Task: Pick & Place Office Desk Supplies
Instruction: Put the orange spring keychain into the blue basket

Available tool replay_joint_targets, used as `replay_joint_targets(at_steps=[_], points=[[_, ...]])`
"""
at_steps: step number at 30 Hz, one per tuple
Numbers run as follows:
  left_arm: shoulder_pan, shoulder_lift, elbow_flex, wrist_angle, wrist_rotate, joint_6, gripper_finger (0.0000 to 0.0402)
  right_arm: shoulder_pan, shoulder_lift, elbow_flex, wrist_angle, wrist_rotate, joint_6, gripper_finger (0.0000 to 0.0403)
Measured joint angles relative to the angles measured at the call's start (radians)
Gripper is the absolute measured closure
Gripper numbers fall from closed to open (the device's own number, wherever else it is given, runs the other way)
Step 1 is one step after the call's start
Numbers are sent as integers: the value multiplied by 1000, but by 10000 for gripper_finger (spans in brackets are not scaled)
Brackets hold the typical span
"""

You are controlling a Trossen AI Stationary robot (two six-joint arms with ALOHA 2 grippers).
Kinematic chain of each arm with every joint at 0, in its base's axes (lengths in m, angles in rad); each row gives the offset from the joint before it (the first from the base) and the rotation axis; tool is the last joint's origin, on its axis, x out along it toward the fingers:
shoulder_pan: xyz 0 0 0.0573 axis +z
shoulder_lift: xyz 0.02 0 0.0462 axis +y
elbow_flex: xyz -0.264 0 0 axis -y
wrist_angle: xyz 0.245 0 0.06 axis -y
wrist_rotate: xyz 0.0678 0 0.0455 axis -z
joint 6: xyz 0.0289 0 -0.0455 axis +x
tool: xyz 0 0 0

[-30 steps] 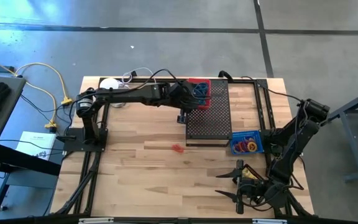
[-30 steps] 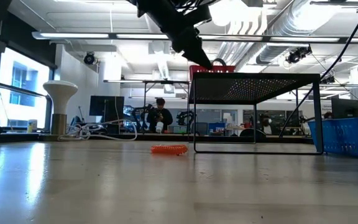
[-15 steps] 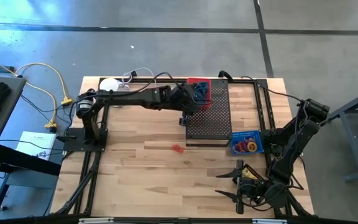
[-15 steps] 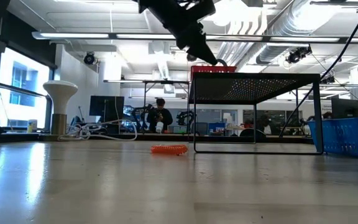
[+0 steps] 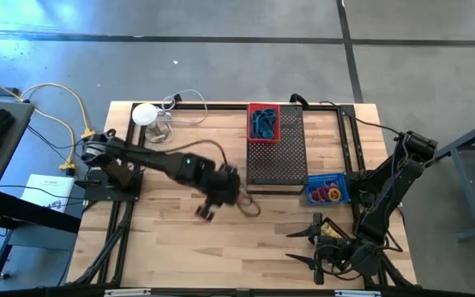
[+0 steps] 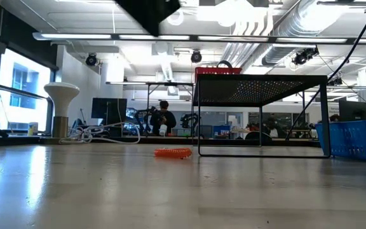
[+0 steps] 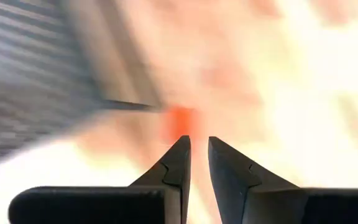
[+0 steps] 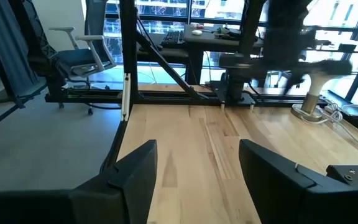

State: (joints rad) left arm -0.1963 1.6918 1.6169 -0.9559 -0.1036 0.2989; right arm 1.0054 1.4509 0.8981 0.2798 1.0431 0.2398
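A small orange-red ribbed item (image 6: pixel 173 152) lies on the wooden table, left of the black perforated tray (image 5: pixel 275 161). It shows blurred just beyond my left fingertips in the left wrist view (image 7: pixel 180 121). My left gripper (image 7: pixel 199 144) hangs above it at mid-table (image 5: pixel 232 194), slightly open and empty. A red bin (image 5: pixel 263 122) with blue loops stands on the tray's far end. A blue basket (image 5: pixel 327 190) holds red, yellow and purple rings. My right gripper (image 8: pixel 194 168) waits open near the table's near right corner (image 5: pixel 318 241).
The tray stands raised on thin legs (image 6: pixel 199 121). A white round object (image 5: pixel 144 114) with a cable sits at the far left. Black frame rails (image 5: pixel 126 206) run along both table sides. Bare wood lies between the tray and the near edge.
My left gripper has swung away from the red bin on the tray's far end. It has gone toward the table's near edge to a spot over the orange-red item, moving fast in the last half second. The item has stayed where it was.
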Motion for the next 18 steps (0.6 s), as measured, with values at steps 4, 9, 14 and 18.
replay_joint_targets(at_steps=[4,9,14,18], points=[[-44,22,-12,-66,140,-141,352,0,0,0,0,1,0,188],[-70,53,-13,-38,135,-273,352,0,0,0,0,4,28,188],[-85,75,-13,-30,118,-384,352,-7,0,0,1,-1,82,188],[-90,94,-13,-33,54,-490,352,-7,3,0,1,-7,132,188]])
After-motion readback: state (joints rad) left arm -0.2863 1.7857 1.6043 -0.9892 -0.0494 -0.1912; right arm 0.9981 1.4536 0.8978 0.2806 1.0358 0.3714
